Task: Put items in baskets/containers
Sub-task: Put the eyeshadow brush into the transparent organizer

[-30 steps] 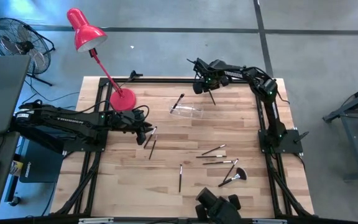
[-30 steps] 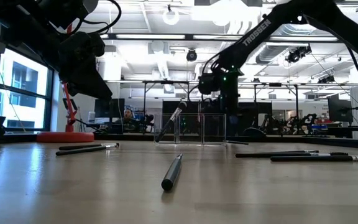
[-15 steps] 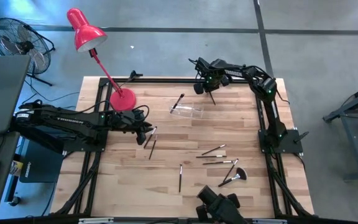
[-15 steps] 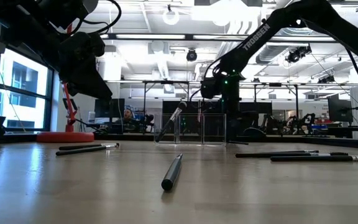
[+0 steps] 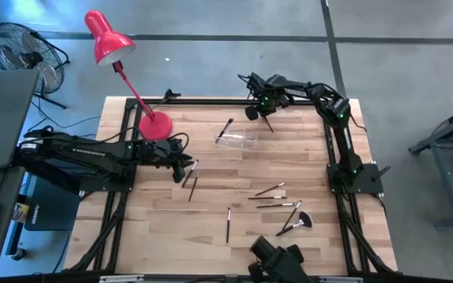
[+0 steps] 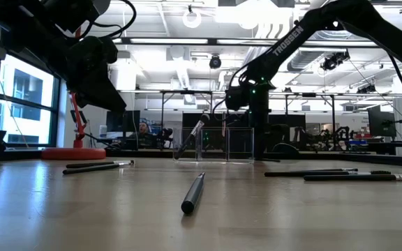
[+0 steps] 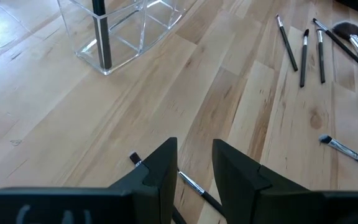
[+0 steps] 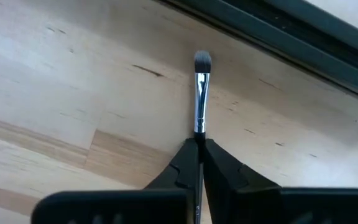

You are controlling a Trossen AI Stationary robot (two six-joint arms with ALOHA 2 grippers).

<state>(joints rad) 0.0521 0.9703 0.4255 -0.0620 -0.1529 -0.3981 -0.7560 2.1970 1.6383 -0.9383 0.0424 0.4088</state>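
The clear holder [image 5: 237, 140] stands at the table's far middle, and one brush [image 5: 226, 128] leans in it, head up over the rim. Beyond it, near the far edge, my right gripper [image 5: 261, 110] is shut on a thin brush [image 8: 199, 106] with a silvery ferrule. At the left, my left gripper [image 7: 194, 165] hangs open above two brushes [image 5: 191, 178] that lie flat on the wood; one of them [image 7: 191, 184] runs under its fingers. More brushes [image 5: 272, 191] lie flat at the near right, among them a fan-headed one [image 5: 296, 222]. My right gripper pinches the brush's dark handle [image 8: 199, 142] between its two fingers, just behind the ferrule. The brush lies crosswise to the fingers, its bristle head [image 8: 202, 60] toward the far edge. I cannot tell whether the head touches the wood.
A red desk lamp's round base [image 5: 155, 126] sits at the far left, its stem slanting up and outward. A single brush [image 5: 228, 224] lies in the near middle. The black frame rail [image 8: 278, 37] runs along the far edge close to my right gripper. A camera mount [image 5: 278, 258] sits at the near edge.
My right gripper has come down slightly and closed on the brush, which has stayed in place.
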